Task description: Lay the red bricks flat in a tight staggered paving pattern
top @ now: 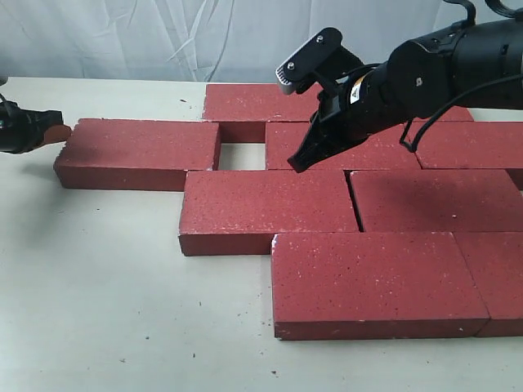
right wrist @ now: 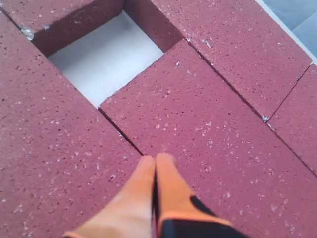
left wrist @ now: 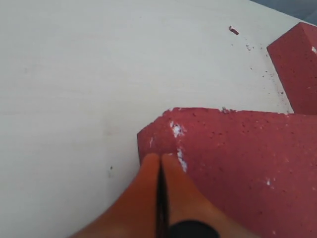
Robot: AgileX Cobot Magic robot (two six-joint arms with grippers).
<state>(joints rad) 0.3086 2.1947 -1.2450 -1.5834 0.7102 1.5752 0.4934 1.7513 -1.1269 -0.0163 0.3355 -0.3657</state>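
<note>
Several red bricks lie flat on the table in staggered rows. The leftmost brick stands apart from the second-row brick, with a square gap of bare table between them. My left gripper is shut and empty, its orange tips pressed against the leftmost brick's outer end near a corner. My right gripper is shut and empty, its tips in the air above the bricks, near the seam between the second-row brick and the brick in front.
A back-row brick borders the gap from behind. More bricks fill the front right, with a thin slit between two of them. Bare white table lies to the left and front, dotted with grit.
</note>
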